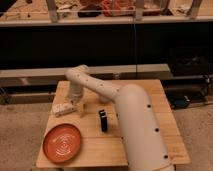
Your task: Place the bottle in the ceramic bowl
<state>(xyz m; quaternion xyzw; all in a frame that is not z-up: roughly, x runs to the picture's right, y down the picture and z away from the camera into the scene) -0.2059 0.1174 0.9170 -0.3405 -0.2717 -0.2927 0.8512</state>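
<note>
The arm (135,125) is a thick, smooth, cream-white tube. It rises from the near right, runs over the table (95,146) toward the far left, bends at a rounded elbow and drops straight down. The gripper (75,103) hangs at its end, low over the left part of the table, just beside the right end of the bottle (61,108). Whether it is open or closed, or has hold of the bottle, I cannot tell.

The bottle is small, whitish plastic and lies on its side on the tabletop. The bowl (62,142) sits at the near left corner, apart from the bottle; it is wide, shallow, orange-red and glossy, with pale rings at its centre. A narrow black block (102,120) stands upright near the middle. The table is pale wood.
</note>
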